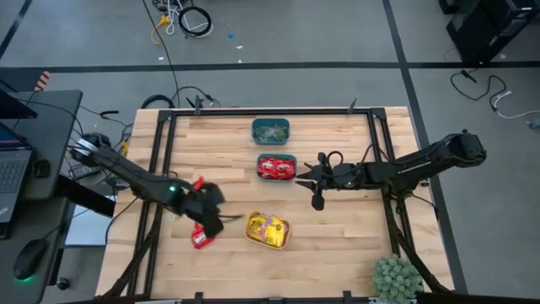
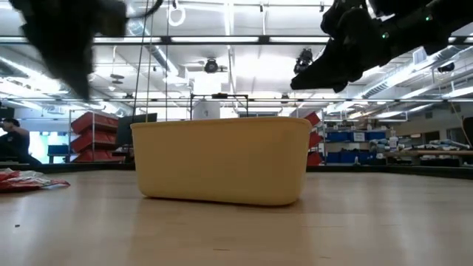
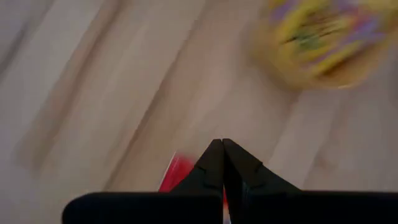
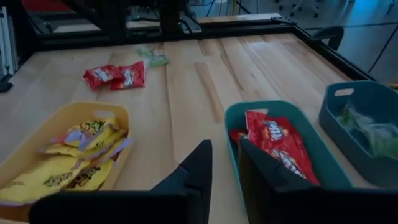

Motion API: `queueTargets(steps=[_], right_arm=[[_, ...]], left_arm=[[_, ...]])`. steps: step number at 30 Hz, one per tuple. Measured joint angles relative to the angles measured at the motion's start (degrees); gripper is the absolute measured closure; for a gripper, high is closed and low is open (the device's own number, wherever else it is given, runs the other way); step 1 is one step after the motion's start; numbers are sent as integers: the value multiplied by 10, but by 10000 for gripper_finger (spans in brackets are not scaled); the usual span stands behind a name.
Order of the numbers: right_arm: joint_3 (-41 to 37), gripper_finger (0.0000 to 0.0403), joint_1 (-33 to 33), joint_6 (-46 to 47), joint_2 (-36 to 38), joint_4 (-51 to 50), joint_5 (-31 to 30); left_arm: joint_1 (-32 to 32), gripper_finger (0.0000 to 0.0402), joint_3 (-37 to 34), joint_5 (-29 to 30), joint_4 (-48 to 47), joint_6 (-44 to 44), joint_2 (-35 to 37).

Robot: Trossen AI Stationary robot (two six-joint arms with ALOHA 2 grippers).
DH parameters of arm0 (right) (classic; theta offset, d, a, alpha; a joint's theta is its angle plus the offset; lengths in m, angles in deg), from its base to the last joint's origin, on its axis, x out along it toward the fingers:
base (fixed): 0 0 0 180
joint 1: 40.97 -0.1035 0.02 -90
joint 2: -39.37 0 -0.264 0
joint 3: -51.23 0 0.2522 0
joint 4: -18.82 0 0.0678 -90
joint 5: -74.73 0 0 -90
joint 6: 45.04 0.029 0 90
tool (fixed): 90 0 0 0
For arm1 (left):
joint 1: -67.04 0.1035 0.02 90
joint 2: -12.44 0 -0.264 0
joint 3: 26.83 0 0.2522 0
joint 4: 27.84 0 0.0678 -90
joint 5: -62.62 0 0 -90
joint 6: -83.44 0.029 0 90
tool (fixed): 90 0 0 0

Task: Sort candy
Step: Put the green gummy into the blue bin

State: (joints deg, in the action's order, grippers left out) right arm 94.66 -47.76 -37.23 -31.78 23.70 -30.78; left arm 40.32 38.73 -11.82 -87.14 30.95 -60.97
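Sorting is nearly done: the bins hold candy, but red packets (image 1: 201, 237) remain on the desk (image 1: 337, 236). Left gripper (image 1: 218, 221) closed, empty, hovering nearby; right gripper (image 1: 305, 175) slightly open.

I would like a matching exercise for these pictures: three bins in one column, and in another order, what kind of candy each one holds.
Column 1:
1. orange bin
2. middle teal bin
3. far teal bin

Column 2:
a. pale green packets
b. yellow packets
c. red packets

Pairs: 1-b, 2-c, 3-a
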Motion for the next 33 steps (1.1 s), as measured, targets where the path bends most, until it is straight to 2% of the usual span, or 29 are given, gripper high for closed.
queueTargets(steps=[4, 8, 10, 18, 21, 28, 33], right_arm=[[0, 335, 0, 0, -39, 40, 1], [0, 334, 0, 0, -73, 70, 2], [0, 334, 0, 1, -87, 77, 3], [0, 330, 0, 9, -118, 93, 12], [0, 327, 0, 11, -118, 93, 19], [0, 317, -4, 11, -118, 97, 19], [0, 313, -4, 11, -118, 96, 19]], left_arm=[[-1, 397, -48, -45, -65, -167, 42], [-1, 377, -74, -80, -124, -230, 52], [1, 362, -86, -90, -150, -234, 52], [4, 282, -132, -109, -143, -279, 52], [16, 258, -162, -133, -136, -300, 52], [45, 244, -230, -151, -27, -296, 52], [57, 244, -242, -145, -4, -245, 54]])
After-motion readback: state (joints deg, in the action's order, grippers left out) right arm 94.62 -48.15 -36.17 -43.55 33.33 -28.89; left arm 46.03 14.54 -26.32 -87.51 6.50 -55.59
